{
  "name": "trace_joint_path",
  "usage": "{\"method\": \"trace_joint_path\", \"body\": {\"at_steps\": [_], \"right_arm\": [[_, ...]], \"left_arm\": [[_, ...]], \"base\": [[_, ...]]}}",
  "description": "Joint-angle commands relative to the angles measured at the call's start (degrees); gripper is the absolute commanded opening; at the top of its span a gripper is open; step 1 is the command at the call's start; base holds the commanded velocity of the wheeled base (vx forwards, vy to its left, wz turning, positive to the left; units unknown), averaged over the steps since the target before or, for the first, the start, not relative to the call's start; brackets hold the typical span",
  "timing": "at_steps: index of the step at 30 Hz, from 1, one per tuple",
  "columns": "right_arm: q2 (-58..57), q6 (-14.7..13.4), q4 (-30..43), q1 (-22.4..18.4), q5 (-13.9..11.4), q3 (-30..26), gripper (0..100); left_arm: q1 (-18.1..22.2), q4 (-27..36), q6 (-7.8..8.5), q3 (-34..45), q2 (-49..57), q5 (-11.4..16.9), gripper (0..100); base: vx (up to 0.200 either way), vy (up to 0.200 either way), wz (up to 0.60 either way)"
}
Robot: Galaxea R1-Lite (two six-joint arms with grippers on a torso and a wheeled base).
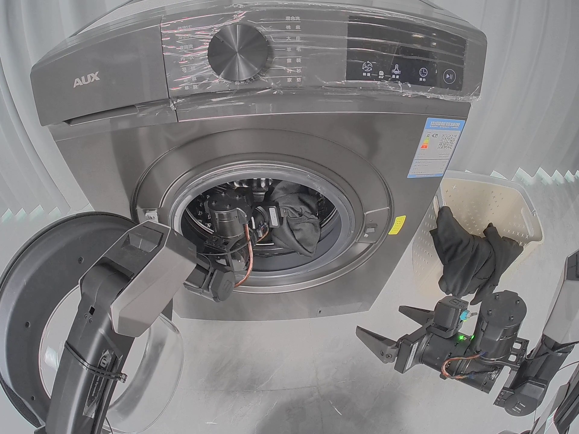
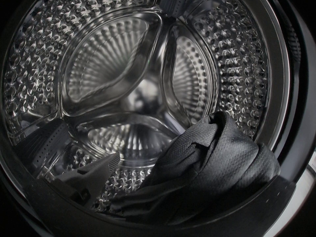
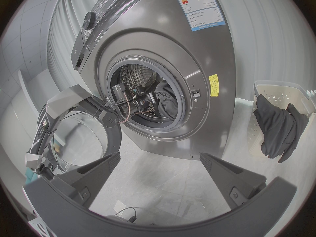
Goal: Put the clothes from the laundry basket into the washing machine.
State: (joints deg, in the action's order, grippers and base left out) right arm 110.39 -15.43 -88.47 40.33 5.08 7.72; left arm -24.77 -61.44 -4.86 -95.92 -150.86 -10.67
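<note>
The grey washing machine (image 1: 374, 152) stands with its round port open. My left gripper (image 2: 158, 181) is inside the steel drum (image 2: 108, 66); one finger (image 2: 98, 175) shows spread to the side, and it is open. A dark garment (image 2: 217, 162) lies over the gripper's other side and the drum's lip, and hangs in the port (image 1: 298, 224). A black garment (image 1: 470, 257) drapes over the front rim of the cream laundry basket (image 1: 525, 200), right of the machine. My right gripper (image 1: 381, 320) hovers low in front of the basket, open and empty, its fingers (image 3: 98, 178) wide apart.
The machine's door (image 1: 36, 308) is swung fully open at the left, beside my left arm. A light tiled floor (image 3: 164, 181) stretches between machine and basket. A thin cable (image 3: 128, 213) lies on the floor below the right gripper. Pale curtains hang behind.
</note>
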Motion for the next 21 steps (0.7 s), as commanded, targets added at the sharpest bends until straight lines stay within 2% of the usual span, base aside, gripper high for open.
{"method": "trace_joint_path", "body": {"at_steps": [1,12,15,21], "right_arm": [[0.09,0.05,-0.04,0.02,-0.07,0.02,100],[0.09,-0.04,0.05,0.02,0.01,-0.07,100],[0.18,-0.04,0.05,0.10,0.01,-0.16,100],[0.71,-0.04,-0.04,0.19,0.01,0.02,100]], "left_arm": [[-0.19,0.09,0.12,3.98,2.59,-0.06,100],[-0.01,2.29,0.47,15.32,7.51,-0.14,100],[0.07,4.66,1.00,19.80,9.97,-1.99,100],[-0.19,7.83,1.26,24.02,14.10,-2.25,100]], "base": [[0.000,0.000,0.00],[0.000,0.000,0.00],[0.000,0.000,0.00],[0.000,0.000,0.00]]}}
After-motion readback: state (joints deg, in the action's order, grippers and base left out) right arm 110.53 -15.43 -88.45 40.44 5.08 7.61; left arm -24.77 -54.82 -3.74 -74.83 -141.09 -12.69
